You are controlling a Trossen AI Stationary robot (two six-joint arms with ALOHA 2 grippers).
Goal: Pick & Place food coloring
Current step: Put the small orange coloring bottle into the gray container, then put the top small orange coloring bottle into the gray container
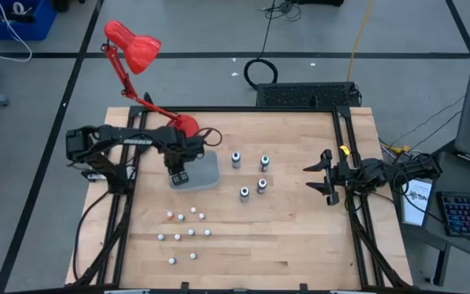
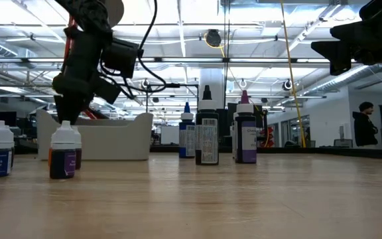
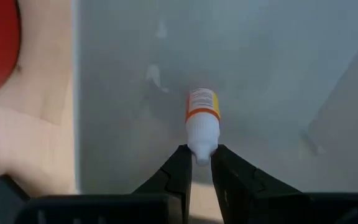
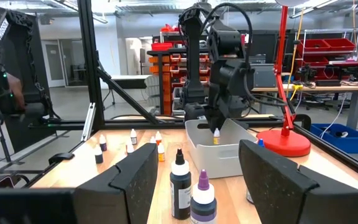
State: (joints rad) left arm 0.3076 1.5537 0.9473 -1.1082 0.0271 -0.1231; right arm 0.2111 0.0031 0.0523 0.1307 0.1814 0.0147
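Note:
My left gripper (image 1: 178, 174) points down over the translucent grey tray (image 1: 205, 173) at the table's far left and is shut on one small food coloring bottle (image 3: 202, 107), which has a white cap and an orange band. The right wrist view shows that bottle (image 4: 216, 135) over the tray (image 4: 229, 155). Several taller food coloring bottles (image 1: 251, 175) stand on their bases at mid-table. Several tiny whitish ones (image 1: 184, 233) stand toward the near left. My right gripper (image 1: 313, 177) waits open at the right side, level, and touches nothing. My left gripper pinches the small bottle's white cap tip (image 3: 202, 152) between its two fingers. The fingers come from above and point down. The bottle hangs upright below them, over the tray's inside. I cannot tell whether its base touches the tray floor.
A red desk lamp (image 1: 133, 45) stands with its base (image 1: 188, 125) just beyond the tray. Black frame rails (image 1: 345, 163) run along the table's sides. Bare wood lies between the bottle groups and along the near edge.

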